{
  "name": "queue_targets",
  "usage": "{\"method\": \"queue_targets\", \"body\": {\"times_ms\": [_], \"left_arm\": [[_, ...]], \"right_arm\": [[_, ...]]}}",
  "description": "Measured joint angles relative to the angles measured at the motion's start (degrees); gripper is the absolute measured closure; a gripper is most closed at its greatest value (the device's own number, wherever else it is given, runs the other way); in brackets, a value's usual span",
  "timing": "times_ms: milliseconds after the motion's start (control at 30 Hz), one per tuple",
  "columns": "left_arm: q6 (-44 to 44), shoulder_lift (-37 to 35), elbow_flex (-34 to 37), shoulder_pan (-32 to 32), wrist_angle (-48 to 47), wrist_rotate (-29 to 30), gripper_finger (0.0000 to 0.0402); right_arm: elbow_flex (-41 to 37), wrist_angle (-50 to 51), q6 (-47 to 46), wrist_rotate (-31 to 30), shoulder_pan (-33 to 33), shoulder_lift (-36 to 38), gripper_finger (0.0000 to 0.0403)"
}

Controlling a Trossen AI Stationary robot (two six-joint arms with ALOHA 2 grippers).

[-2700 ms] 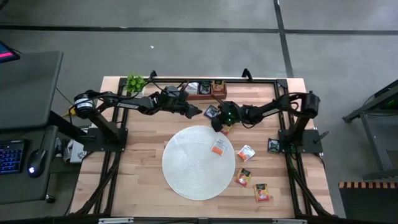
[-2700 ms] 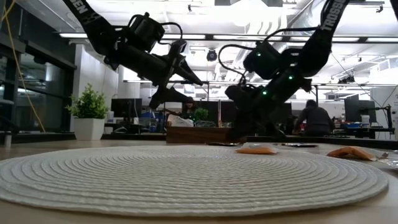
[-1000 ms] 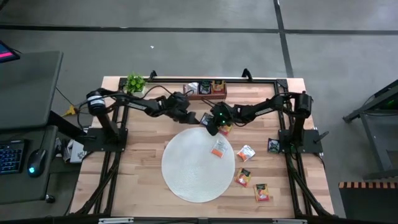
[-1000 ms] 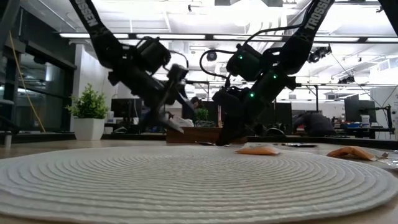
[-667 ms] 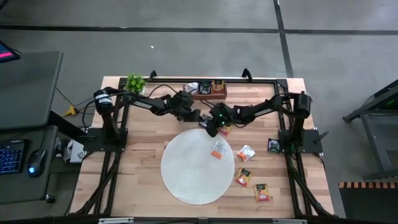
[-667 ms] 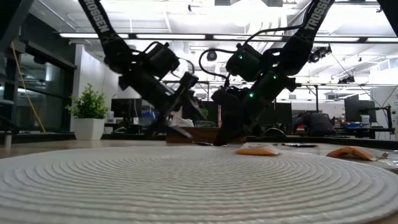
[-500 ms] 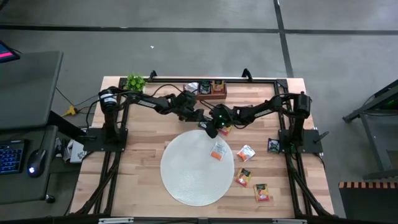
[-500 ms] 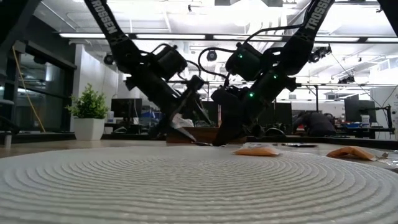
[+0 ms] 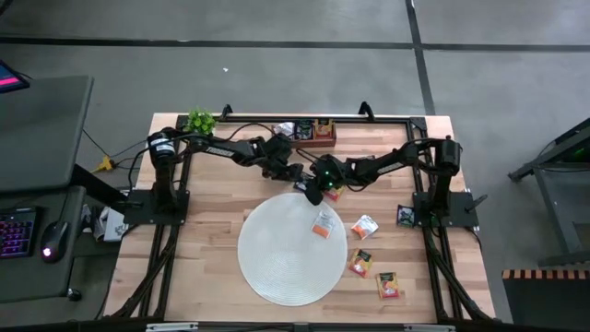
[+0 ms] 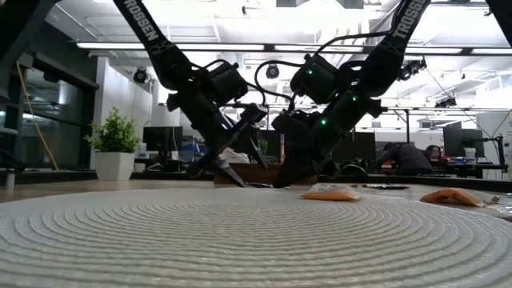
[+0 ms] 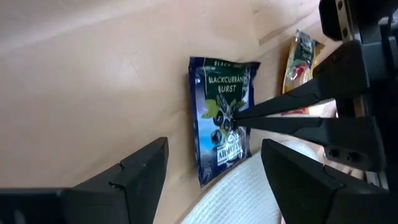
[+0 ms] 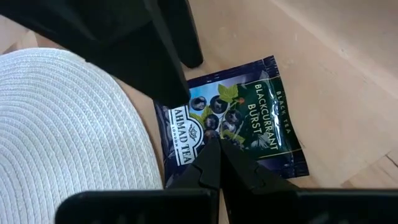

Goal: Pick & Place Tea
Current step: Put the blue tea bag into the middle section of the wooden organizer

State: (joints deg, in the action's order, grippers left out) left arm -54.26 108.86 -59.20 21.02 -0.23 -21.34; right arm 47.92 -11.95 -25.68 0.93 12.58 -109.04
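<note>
You're mid-pick: right gripper (image 12: pixel 217 149), fingers pressed together, pins blackcurrant tea sachet (image 11: pixel 222 118) at round mat's (image 9: pixel 277 263) far edge. Left gripper (image 11: pixel 214 165), spread, straddles it. Next: close left, lift.

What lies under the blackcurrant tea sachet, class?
The blackcurrant sachet lies on the bare wooden table, one edge at the white mat. The shut right gripper tips cover part of it.

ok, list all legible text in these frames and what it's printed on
"BLACKCURRANT BURST", "BLACK TEA", "AHMAD TEA", "LONDON": dark blue sachet pinned to the table under the shut right pincer, at the edge of the white mat.
"TROSSEN", cut off at the frame edge: arm link in the low view.
Other sachets: print too small to read.
</note>
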Motion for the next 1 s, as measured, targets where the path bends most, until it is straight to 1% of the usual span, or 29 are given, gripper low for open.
{"method": "queue_targets", "body": {"times_ms": [100,300,400,600,933,1000], "left_arm": [[-0.1,0.0,0.0,0.0,-0.1,-1.6,0.0143],[-0.2,0.0,0.1,0.0,0.2,-1.9,0.0143],[-0.2,0.1,0.1,0.0,0.5,-2.5,0.0149],[-0.2,0.1,0.1,-0.6,0.5,-2.0,0.0164],[-0.5,0.1,0.1,-0.5,2.2,-1.8,0.0165],[-0.5,0.1,0.1,-0.5,2.2,-1.0,0.0166]], "right_arm": [[0.0,-0.4,0.2,0.0,0.0,0.0,0.0403],[-0.1,-1.2,0.2,-0.1,0.0,0.0,0.0403],[-0.1,-1.8,0.2,-0.1,0.0,0.0,0.0403],[-0.1,-2.2,0.1,-0.2,0.0,0.0,0.0403],[-0.1,-3.1,-0.4,-0.2,0.1,0.0,0.0403],[-0.1,-3.1,-0.4,-0.3,0.1,0.0,0.0403]]}}
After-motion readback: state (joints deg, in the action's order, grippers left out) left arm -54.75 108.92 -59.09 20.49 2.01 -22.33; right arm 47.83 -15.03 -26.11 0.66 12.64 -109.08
